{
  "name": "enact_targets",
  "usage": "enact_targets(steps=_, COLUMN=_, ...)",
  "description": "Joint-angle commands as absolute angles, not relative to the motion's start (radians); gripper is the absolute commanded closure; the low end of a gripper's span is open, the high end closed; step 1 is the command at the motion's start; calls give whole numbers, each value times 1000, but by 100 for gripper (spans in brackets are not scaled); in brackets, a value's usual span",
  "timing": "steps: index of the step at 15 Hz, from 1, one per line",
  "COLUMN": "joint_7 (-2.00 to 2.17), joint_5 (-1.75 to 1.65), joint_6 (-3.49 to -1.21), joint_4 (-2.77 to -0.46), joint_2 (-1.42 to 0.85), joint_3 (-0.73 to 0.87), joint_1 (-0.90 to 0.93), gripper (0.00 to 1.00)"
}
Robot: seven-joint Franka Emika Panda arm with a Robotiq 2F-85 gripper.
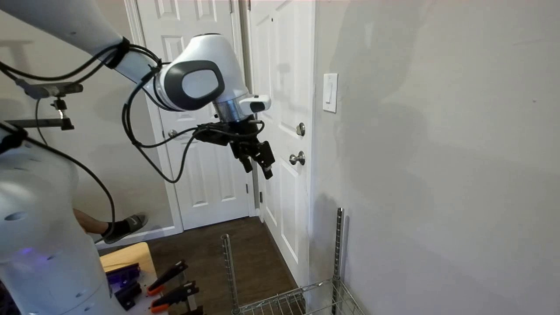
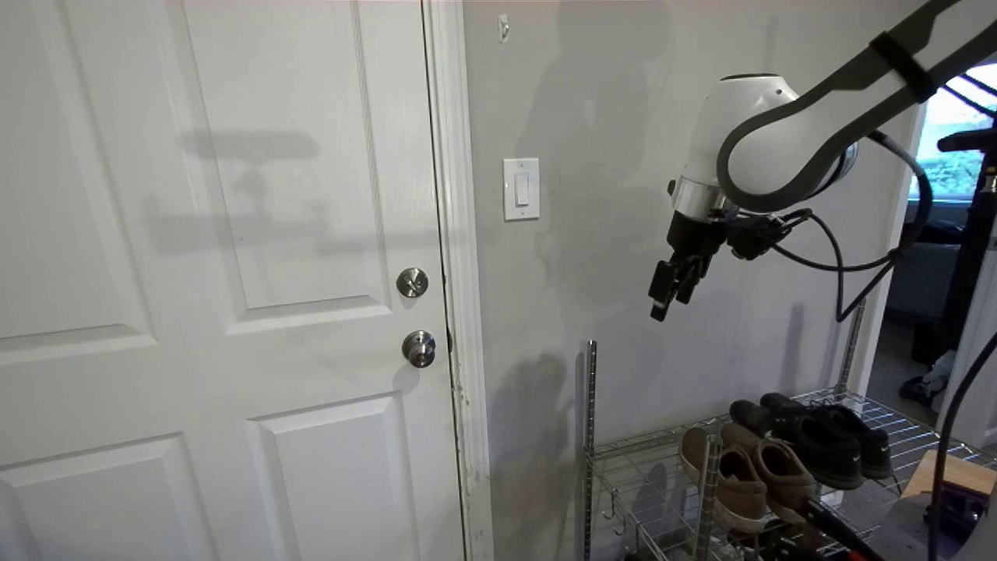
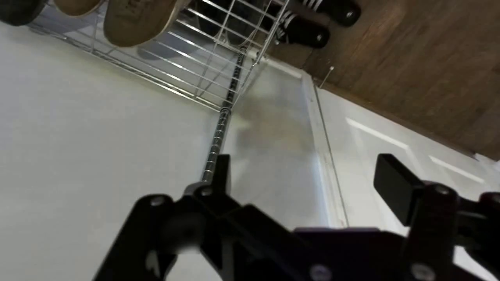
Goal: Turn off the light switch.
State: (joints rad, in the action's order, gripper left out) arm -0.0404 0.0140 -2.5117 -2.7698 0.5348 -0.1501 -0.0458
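Several shoes (image 2: 790, 485), rack (image 2: 590, 436), door (image 2: 226, 280), light switch (image 2: 521, 189)

White arm (image 1: 234, 72), dark grey trim (image 1: 188, 103), silver collar (image 1: 229, 110), black cables (image 1: 124, 116), black end effector (image 3: 307, 177)

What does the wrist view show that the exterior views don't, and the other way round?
Only the wrist view: black slippers with white stripes.

Only the exterior views: the light switch, the round door knob and the robot's white arm, all visible in both exterior views.

Shared: the open gripper, the wire rack and the white door.
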Motion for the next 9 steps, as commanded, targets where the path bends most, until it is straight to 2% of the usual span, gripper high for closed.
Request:
enact_targets(steps=1, joint_7=-105, joint_5=49, joint_6=-2463, joint_4=-2785, joint_2=637, joint_3=-51, joint_1=79, gripper=0)
enact_targets(steps=7, joint_7=-101, joint_5=50, joint_6=-2591, joint_4=-2792, joint_2=705, joint_3=10, joint_1=149, gripper=0)
enact_targets(steps=9, joint_7=-63, joint_5=30, joint_6=-2557, joint_4=-2769, joint_2=687, joint_3=-9, joint_1=133, gripper=0)
